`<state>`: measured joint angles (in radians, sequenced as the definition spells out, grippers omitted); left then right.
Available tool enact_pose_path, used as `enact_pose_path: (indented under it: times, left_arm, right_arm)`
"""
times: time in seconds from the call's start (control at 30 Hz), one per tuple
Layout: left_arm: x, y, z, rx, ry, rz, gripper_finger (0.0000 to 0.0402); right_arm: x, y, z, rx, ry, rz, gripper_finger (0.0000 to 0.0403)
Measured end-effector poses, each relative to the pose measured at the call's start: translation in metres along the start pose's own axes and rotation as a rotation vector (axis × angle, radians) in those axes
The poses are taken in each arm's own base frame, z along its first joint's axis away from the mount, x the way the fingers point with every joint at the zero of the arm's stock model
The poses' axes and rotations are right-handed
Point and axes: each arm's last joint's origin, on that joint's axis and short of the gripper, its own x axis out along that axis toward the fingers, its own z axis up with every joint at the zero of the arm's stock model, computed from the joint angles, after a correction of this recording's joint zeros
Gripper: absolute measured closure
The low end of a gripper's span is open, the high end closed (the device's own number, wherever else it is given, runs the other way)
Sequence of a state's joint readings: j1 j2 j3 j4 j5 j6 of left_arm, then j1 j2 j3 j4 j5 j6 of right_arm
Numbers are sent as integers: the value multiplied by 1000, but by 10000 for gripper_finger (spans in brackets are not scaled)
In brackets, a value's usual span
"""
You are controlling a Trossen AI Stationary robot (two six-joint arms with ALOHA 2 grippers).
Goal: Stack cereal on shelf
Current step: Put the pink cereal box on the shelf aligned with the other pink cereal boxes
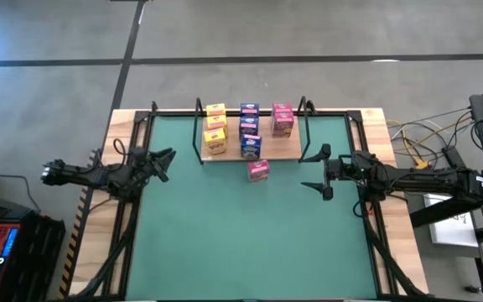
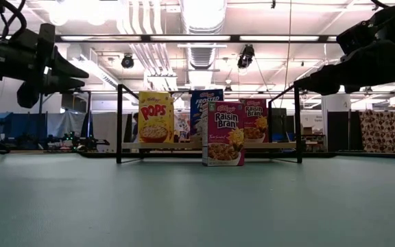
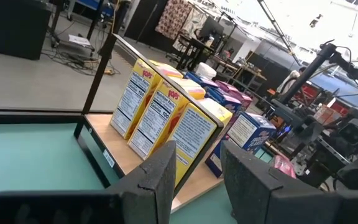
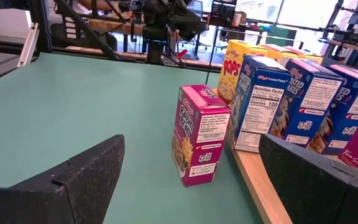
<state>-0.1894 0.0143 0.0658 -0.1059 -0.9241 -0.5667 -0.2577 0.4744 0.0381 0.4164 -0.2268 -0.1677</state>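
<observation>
A robotics lab, this: exposed ceiling ducts (image 2: 201,27) and strip lights overhead, cables (image 1: 422,138) trailing across the grey floor, other test rigs (image 2: 46,134) and desks crowd the background.

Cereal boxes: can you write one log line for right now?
shelf: eight boxes | pink box: on mat | left gripper: open, empty | right gripper: open, empty

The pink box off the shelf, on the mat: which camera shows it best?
Right wrist view: the pink box stands close and whole, beside the shelf. Low view shows its front only; high view its top and front, but small; left wrist view barely a corner.
</observation>
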Motion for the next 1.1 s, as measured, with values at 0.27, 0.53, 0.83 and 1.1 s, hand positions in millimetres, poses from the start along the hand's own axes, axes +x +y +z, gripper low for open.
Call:
enact_pose_path:
  times: [0.27, 0.53, 0.83, 1.1]
  left_arm:
    - [0, 0, 0, 1, 1, 0, 293]
    - [0, 0, 0, 2, 1, 1, 293]
    - [0, 0, 0, 4, 2, 2, 293]
    - [0, 0, 0, 4, 2, 2, 293]
  right_arm:
    - [0, 0, 0, 0, 0, 0, 41]
    - [0, 0, 2, -51, -24, -5, 41]
    - [-2, -2, 18, 112, -185, -16, 41]
    - [1, -15, 28, 302, -158, -341, 41]
